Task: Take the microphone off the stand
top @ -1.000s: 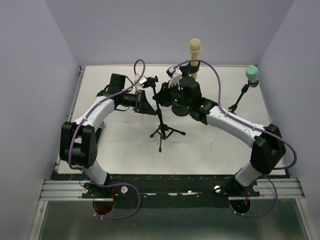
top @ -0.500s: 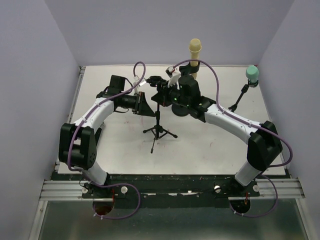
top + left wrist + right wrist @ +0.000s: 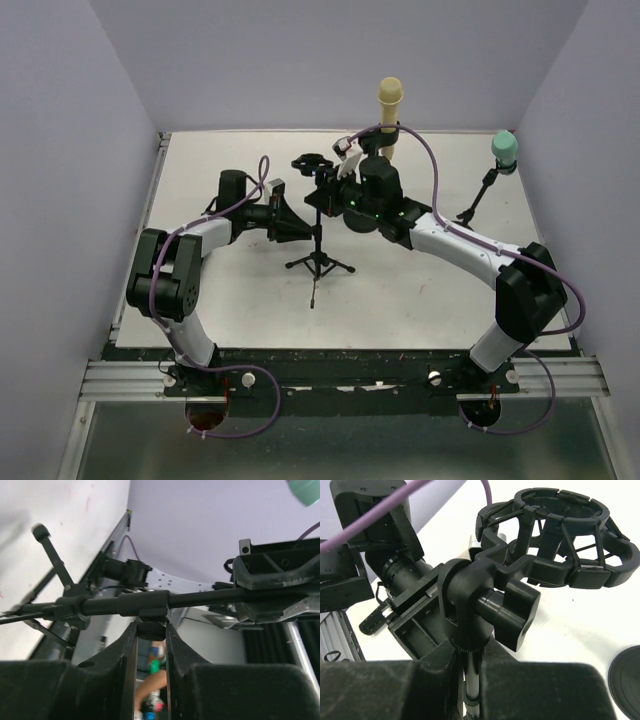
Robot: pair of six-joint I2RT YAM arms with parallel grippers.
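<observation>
A black tripod stand (image 3: 318,264) stands mid-table, its pole topped by a black shock mount (image 3: 313,162). The mount's ring (image 3: 560,540) looks empty. My left gripper (image 3: 306,228) is slightly open at a small knob (image 3: 151,630) under the stand's pole (image 3: 200,599). My right gripper (image 3: 328,192) is shut on the thin upper pole (image 3: 472,660), just below the mount's swivel joint (image 3: 470,595). A yellow microphone (image 3: 390,100) sits upright on its own stand at the back. A teal microphone (image 3: 505,148) sits on a small stand at the right.
Lilac walls close in the white table (image 3: 420,290) on three sides. A black round base (image 3: 629,680) lies near the right gripper. The left arm's purple cable (image 3: 255,185) loops close to the stand. A metal rail (image 3: 340,380) runs along the near edge.
The stand has come from a lean to nearly upright and shifted slightly left. The left arm has turned its gripper, now lower on the pole. The right gripper has closed further on the upper pole.
</observation>
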